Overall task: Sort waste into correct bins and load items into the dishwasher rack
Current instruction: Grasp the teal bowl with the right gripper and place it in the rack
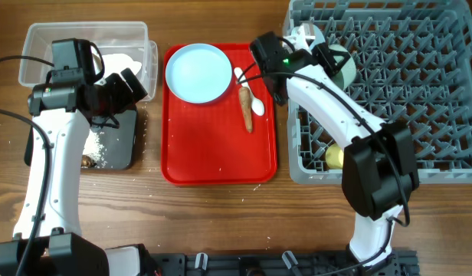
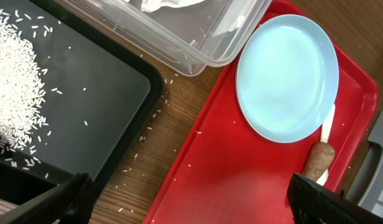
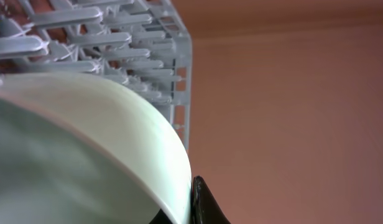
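Note:
A pale blue plate (image 1: pixel 198 73) lies on the red tray, with a brown food stick (image 1: pixel 245 109) and a white spoon (image 1: pixel 252 96) to its right. My left gripper (image 1: pixel 132 84) is open and empty, over the gap between the clear tub (image 1: pixel 83 34) and the black tray (image 1: pixel 121 146). In the left wrist view its fingers (image 2: pixel 191 205) spread wide above the red tray's edge, and I see the plate (image 2: pixel 285 78), stick (image 2: pixel 317 160) and rice (image 2: pixel 11 81). My right gripper (image 1: pixel 332 61) is shut on a pale blue bowl (image 3: pixel 73 149) over the grey rack (image 1: pixel 404 92).
The red tray (image 1: pixel 221 153) lies between the bins and the rack. A white tissue (image 1: pixel 117 61) lies in the clear tub. A brown lump (image 1: pixel 86 161) sits at the black tray's near edge. A yellow cup (image 1: pixel 334 157) is in the rack's near left corner. Stray rice grains lie on the wood.

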Motion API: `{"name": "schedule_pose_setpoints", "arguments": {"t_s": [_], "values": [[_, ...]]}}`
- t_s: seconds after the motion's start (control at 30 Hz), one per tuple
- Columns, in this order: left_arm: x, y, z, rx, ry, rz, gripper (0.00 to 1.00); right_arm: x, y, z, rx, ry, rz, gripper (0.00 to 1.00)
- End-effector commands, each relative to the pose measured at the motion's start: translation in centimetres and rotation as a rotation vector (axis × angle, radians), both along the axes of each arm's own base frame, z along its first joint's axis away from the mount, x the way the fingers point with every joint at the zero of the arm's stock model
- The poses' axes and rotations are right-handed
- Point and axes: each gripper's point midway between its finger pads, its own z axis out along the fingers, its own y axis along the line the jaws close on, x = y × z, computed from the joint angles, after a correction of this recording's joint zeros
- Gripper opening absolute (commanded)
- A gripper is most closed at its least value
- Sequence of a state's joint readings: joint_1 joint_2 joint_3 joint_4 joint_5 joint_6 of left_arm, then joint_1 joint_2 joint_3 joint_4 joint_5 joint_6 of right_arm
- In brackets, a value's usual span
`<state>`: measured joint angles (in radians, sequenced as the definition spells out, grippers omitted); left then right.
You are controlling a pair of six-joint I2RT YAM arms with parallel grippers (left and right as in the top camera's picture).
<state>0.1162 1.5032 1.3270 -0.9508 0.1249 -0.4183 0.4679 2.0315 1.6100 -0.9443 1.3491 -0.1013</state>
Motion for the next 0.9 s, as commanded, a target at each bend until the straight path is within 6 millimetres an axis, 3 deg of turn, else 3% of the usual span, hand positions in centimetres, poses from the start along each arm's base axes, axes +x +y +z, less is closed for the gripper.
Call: {"name": "schedule_pose_setpoints", "arguments": {"t_s": [0.0,0.13,0.2,0.23,0.33,0.5,0.6,0.67,0.77,0.8,0.83,0.87], "values": [[0.1,0.1,1.0,-0.003,-0.029,0.008,1.0,-0.1,-0.4,-2.5,0.112,0.018,-0.016,0.04],[0.1,0.1,1.0,-0.003,-0.029,0.008,1.0,-0.5,1.0,-2.9,0.112,0.06,0.022,0.08],[0.1,0.1,1.0,-0.003,-0.029,0.008,1.0,-1.9,2.6,-5.1,0.141,0.287,0.098,0.33],[0.1,0.1,1.0,-0.003,-0.029,0.008,1.0,-2.6,3.5,-6.0,0.167,0.355,0.126,0.38],[0.1,0.1,1.0,-0.003,-0.029,0.008,1.0,-3.1,5.1,-6.3,0.171,0.382,0.165,0.68],[0.1,0.1,1.0,-0.003,-0.029,0.008,1.0,-4.7,6.2,-8.0,0.304,0.478,0.182,0.9],[0.1,0.1,1.0,-0.003,-0.029,0.008,1.0,-4.1,7.8,-6.5,0.414,0.445,0.219,0.93],[0.1,0.1,1.0,-0.003,-0.029,0.008,1.0,-3.0,8.8,-3.6,0.481,0.353,0.256,0.98],[0.1,0.1,1.0,-0.003,-0.029,0.008,1.0,-2.5,14.3,-1.1,0.816,0.307,0.421,0.99],[0.1,0.1,1.0,-0.003,-0.029,0.008,1.0,-2.7,16.1,-0.9,0.912,0.321,0.473,0.98],[0.1,0.1,1.0,-0.003,-0.029,0.008,1.0,-3.5,19.4,-1.1,1.077,0.381,0.561,0.96],[0.1,0.1,1.0,-0.003,-0.029,0.008,1.0,-4.0,21.0,-1.2,1.156,0.419,0.602,0.95]]}}
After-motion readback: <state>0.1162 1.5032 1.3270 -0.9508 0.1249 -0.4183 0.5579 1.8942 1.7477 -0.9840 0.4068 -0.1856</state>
